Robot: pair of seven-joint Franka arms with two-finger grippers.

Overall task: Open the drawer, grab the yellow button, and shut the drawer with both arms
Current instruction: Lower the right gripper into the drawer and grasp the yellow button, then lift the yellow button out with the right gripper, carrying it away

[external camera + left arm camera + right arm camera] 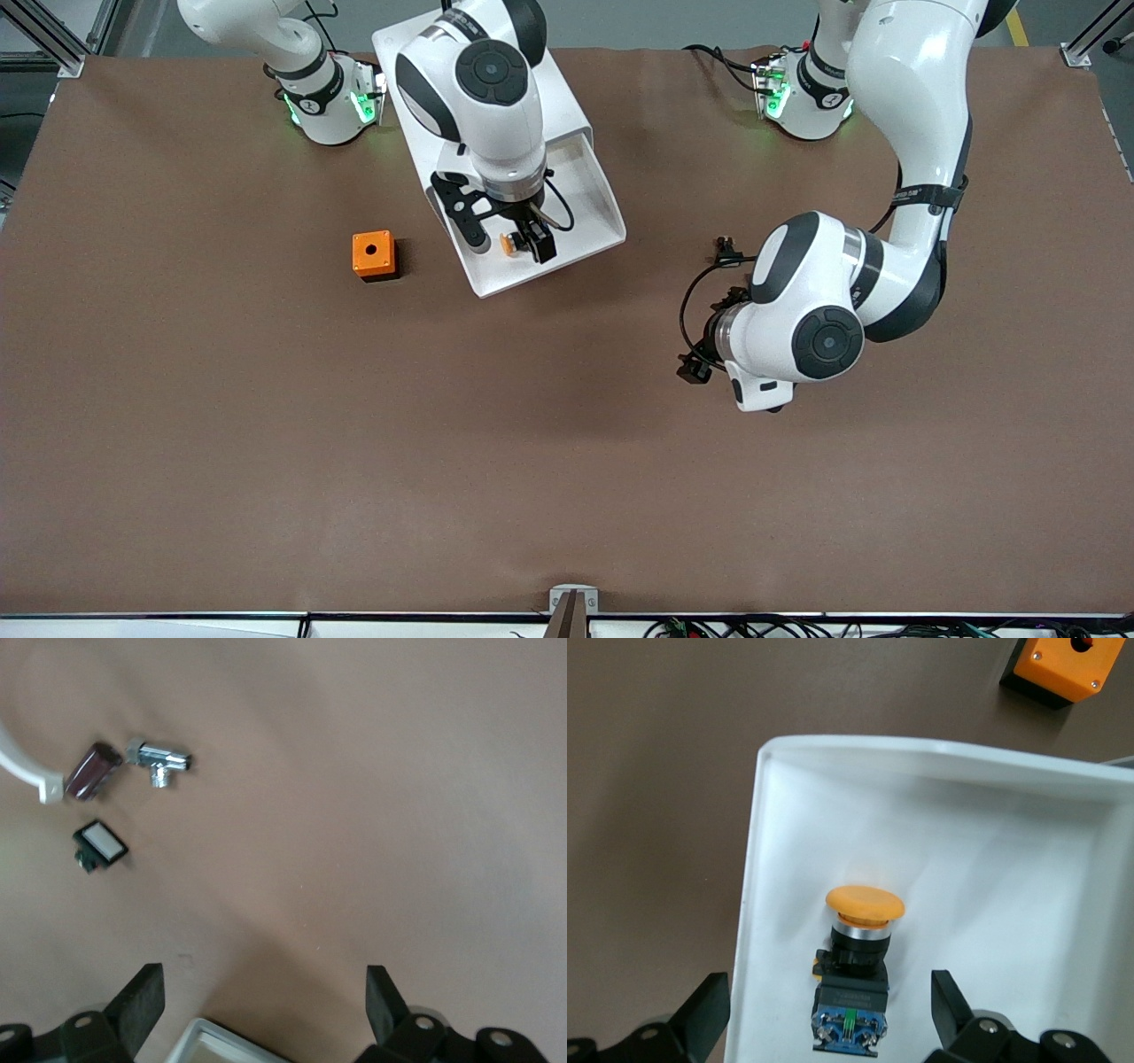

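Observation:
The topmost drawer of the white cabinet is pulled out toward the front camera. The button lies on its side in the drawer's white tray. Its orange-yellow cap and black-blue body show in the right wrist view. My right gripper hangs just over the button. It is open, with one finger on each side of the body, and I see no contact. My left gripper is open and empty over bare table toward the left arm's end, and that arm is moving.
An orange cube box with a hole stands on the table beside the drawer, toward the right arm's end. The left wrist view shows a small black part with a white face, a chrome fitting and a dark red part.

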